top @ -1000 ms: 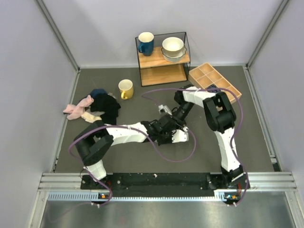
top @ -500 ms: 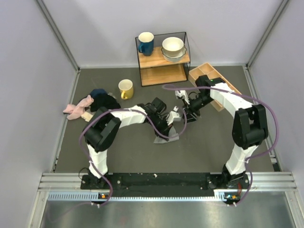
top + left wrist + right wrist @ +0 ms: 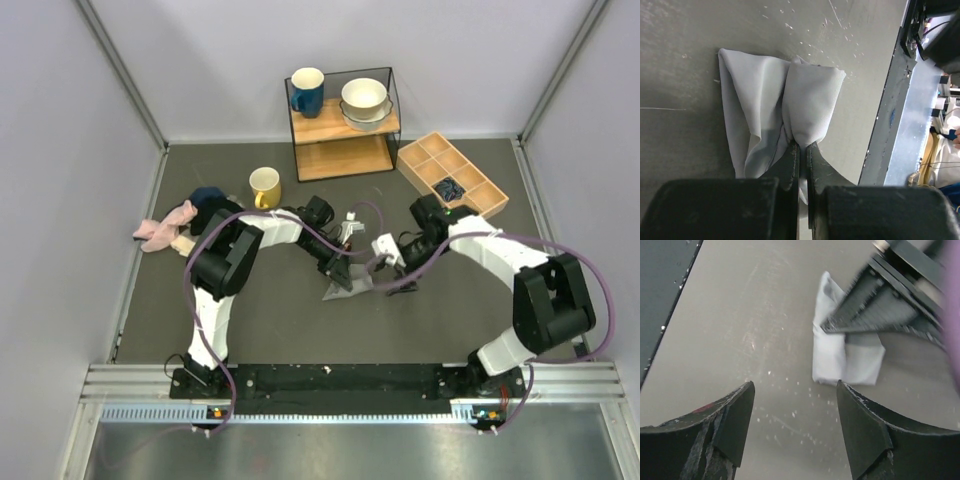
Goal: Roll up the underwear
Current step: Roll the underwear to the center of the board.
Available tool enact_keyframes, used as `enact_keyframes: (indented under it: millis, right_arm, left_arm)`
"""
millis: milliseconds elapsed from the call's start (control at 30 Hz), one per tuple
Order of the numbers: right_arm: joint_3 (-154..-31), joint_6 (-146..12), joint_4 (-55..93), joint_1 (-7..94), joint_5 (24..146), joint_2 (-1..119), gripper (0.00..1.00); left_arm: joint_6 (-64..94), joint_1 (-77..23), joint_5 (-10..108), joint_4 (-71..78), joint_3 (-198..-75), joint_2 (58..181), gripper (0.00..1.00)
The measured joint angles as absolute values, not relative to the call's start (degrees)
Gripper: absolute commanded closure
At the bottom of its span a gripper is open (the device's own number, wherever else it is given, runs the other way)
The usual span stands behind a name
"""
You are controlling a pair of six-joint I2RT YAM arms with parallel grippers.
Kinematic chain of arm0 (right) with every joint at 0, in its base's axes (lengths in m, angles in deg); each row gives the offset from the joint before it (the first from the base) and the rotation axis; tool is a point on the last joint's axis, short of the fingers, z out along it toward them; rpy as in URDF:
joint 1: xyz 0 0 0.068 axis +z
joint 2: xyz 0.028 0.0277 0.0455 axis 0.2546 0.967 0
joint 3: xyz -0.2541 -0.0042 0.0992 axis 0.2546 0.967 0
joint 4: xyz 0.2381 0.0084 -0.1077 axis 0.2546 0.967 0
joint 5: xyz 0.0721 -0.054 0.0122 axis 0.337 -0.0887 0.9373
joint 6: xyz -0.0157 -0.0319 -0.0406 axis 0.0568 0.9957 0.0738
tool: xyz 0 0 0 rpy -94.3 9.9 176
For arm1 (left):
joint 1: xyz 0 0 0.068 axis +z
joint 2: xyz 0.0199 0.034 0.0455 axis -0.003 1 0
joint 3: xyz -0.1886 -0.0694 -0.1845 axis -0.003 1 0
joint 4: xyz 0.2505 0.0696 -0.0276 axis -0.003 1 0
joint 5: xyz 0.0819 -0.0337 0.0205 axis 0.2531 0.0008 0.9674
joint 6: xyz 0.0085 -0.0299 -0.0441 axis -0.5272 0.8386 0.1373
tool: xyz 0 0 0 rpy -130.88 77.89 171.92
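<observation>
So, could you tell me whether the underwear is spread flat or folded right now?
Folded: the underwear lies bunched in overlapping layers, pinched by the left gripper.

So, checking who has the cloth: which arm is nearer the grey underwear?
Left. The left arm has its jaws pinched shut on the underwear; the right arm holds its jaws open off to one side, not touching it.

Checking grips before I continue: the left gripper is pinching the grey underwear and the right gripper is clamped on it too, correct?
Not quite. The left gripper is shut on the underwear, but the right gripper stands open, gripping nothing, as the right wrist view shows.
</observation>
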State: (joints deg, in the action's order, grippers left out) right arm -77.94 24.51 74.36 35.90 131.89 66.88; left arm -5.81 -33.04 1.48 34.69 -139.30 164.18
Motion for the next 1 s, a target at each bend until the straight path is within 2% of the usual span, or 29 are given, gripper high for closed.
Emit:
enact_keyframes:
  millis: [200, 367, 533, 567, 600, 800, 1000]
  right_arm:
    - [-71.6, 19.9, 58.9, 48.0, 122.5, 65.0, 0.38]
    - [-71.6, 17.6, 51.3, 52.1, 114.9, 68.5, 0.43]
    - [-71.3, 16.3, 48.2, 52.6, 109.9, 72.0, 0.58]
    - [-71.3, 16.2, 47.8, 52.7, 109.4, 72.6, 0.61]
    - [-71.3, 16.1, 47.4, 52.8, 108.8, 73.1, 0.65]
    - [-73.7, 14.9, 48.1, 52.9, 107.5, 75.0, 0.73]
    - [-79.1, 12.9, 54.7, 52.8, 108.2, 78.3, 0.74]
  left_arm:
    - [-4.1, -32.7, 1.5, 35.4, -139.9, 164.7, 0.89]
    - [-2.7, -32.1, 2.0, 35.3, -139.9, 164.7, 0.83]
    - [-0.8, -31.8, 2.7, 34.0, -139.5, 164.4, 0.73]
    - [-0.4, -31.7, 2.9, 33.4, -139.0, 164.1, 0.67]
    - [0.2, -31.6, 3.2, 32.3, -138.3, 163.5, 0.66]
    - [4.4, -29.3, 10.4, 21.6, -128.4, 154.2, 0.60]
    - [6.4, -26.7, 18.3, 10.2, -115.5, 139.6, 0.58]
